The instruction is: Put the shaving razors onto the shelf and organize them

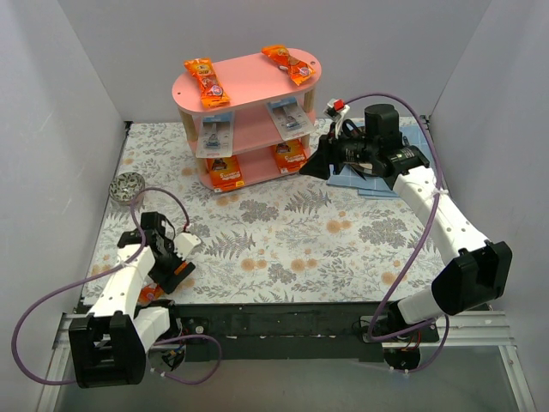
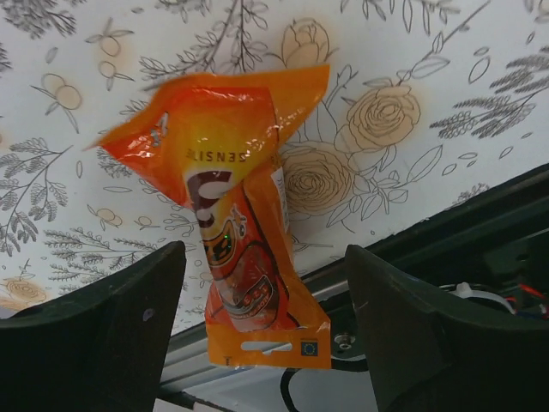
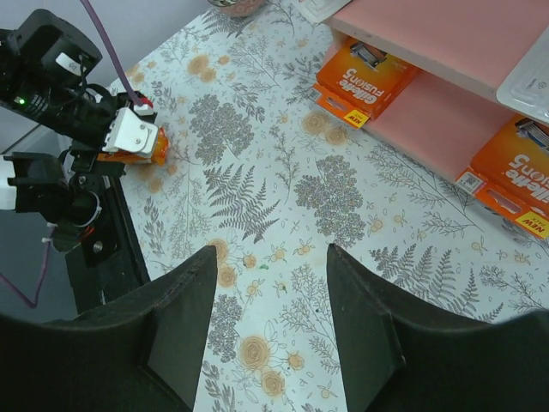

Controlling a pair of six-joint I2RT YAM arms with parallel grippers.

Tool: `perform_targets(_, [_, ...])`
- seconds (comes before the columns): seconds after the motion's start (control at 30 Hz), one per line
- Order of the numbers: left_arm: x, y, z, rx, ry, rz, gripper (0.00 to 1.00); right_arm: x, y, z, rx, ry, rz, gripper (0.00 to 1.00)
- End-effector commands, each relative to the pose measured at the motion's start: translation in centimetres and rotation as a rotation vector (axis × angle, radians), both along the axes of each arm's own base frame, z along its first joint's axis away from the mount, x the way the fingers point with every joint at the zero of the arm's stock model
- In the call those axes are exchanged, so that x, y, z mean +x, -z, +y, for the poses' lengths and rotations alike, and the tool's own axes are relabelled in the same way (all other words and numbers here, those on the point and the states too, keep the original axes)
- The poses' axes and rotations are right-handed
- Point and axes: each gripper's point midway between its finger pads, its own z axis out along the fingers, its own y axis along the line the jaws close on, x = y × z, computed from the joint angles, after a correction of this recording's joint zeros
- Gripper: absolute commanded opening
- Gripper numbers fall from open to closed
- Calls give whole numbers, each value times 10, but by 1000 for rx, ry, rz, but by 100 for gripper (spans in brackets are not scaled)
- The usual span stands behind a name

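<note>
Pictured from above and from the right wrist: pink shelf (image 1: 249, 75), placed at the far side of a floral tablecloth (image 1: 283, 240) and stocked two packs to a tier. Laid flat on the top board, a left crinkly bag (image 1: 206, 81) and a right crinkly bag (image 1: 289, 63), both orange. Set on the middle board, a left blister pack (image 1: 214, 135) and a right blister pack (image 1: 287, 114), each clear with a razor showing. Tucked onto the bottom board, a left orange card (image 1: 226, 174) and a right orange card (image 1: 290, 154). Down at the near left edge, a seventh pack, the loose orange bag (image 2: 244, 232), sprawled across the cloth's border and onto the black base rail (image 2: 497, 223). Framed around it, the left gripper (image 2: 262, 292), jaws spread wide to either side and not seen touching the wrapper. Right gripper (image 3: 270, 266) held above the cloth just beside the shelf's right end, fingers parted and empty, ferns and roses visible through the gap. Also caught: a small round metal dish (image 1: 127, 186) near the left wall, well apart from the shelf, and pale blue flat sheets (image 1: 371, 182) beneath the right arm, too hidden to identify.
</note>
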Motion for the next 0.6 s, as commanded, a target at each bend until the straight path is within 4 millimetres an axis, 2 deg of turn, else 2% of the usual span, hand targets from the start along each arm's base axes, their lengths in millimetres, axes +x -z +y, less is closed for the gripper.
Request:
perform_targets(0.0, [10,1,18,100,51,-49,71,0,-14,1,23,-12,-55,62])
perform_targets(0.1, [16,-2,12,58,47,-24,54,4,-17,2,26,-11,-57,61])
perform_targets(0.13, [18,1,2,1,60,-3,43,4,-17,2,27,-11,-55,61])
perform_targets(0.23, [38,-8,-8,-60,48,-8,32,7,-17,3,28,-6,-52,61])
perform_targets(0.27, [57,-22,-15,-103,7,-43,26,7,-17,3,27,-4,-48,60])
perform_targets(0.33, [68,-24,-23,-157,-58,35,20,8,-16,2,20,8,-47,60])
perform_targets(0.37, [76,-29,-34,-213,-163,50,18,8,-18,0,18,18,-56,60])
perform_targets(0.4, [95,-45,-37,-237,-206,23,18,9,-13,-1,4,35,-48,60])
perform_targets(0.47, [108,-48,-54,-333,-285,74,16,8,-12,-5,-6,48,-54,60])
perform_targets(0.5, [117,-57,-62,-376,-328,73,13,7,-11,-6,-11,54,-55,60])
perform_targets(0.57, [124,-61,-68,-413,-360,86,11,1,-10,-9,-13,53,-55,60])
